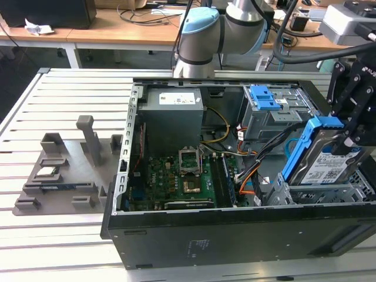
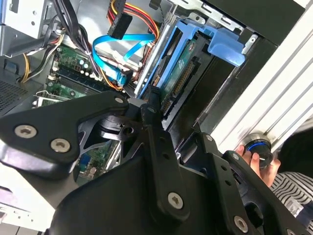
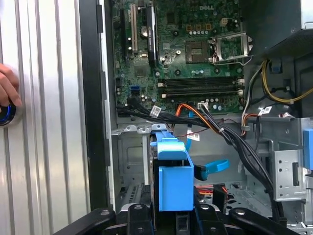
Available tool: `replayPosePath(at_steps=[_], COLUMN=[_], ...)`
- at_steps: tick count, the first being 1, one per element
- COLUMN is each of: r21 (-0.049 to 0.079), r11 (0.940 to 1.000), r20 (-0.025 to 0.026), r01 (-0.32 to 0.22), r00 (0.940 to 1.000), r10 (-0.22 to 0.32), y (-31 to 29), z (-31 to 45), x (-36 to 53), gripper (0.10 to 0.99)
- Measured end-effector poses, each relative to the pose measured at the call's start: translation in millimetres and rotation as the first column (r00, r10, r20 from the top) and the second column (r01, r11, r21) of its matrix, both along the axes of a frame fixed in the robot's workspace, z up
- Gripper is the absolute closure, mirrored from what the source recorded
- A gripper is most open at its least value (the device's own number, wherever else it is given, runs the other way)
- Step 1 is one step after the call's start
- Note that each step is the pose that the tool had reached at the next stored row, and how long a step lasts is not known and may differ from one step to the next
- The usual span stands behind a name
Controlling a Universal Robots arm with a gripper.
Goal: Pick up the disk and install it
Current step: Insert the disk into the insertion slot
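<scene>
In the exterior view the disk point(image 1: 322, 160), a silver-grey hard drive with a white-and-blue label in a bright blue frame, stands steeply tilted over the metal drive bay point(image 1: 329, 192) at the open computer case's right end. My gripper point(image 1: 348, 140) is shut on its upper right edge. In the first wrist view the disk's blue frame end point(image 3: 173, 181) sits between my black fingers point(image 3: 139, 215), above the bay floor. The second wrist view shows the disk point(image 2: 178, 66) edge-on beside the bay wall, its blue tab point(image 2: 226, 45) sticking out.
The case holds a motherboard point(image 1: 182, 176), a power supply point(image 1: 173, 111), a blue-topped grey drive cage point(image 1: 267, 108) and loose cables point(image 1: 258, 167) close to the bay. A grey fixture with a CPU chip point(image 1: 47, 172) lies left of the case. A hand point(image 3: 6, 90) rests on a blue-ringed button.
</scene>
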State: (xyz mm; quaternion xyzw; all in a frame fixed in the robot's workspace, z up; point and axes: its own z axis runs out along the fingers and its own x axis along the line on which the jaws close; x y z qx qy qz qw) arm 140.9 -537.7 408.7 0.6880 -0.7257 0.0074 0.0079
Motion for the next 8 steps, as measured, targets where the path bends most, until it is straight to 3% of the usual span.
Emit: replayPosePath(at_steps=[8], r21=[0.000], r11=[1.0000], r20=[0.0000], r01=[0.000], r00=[1.0000], r10=[0.000], y=[0.0], z=[-10.6], x=[0.0], gripper=[0.725])
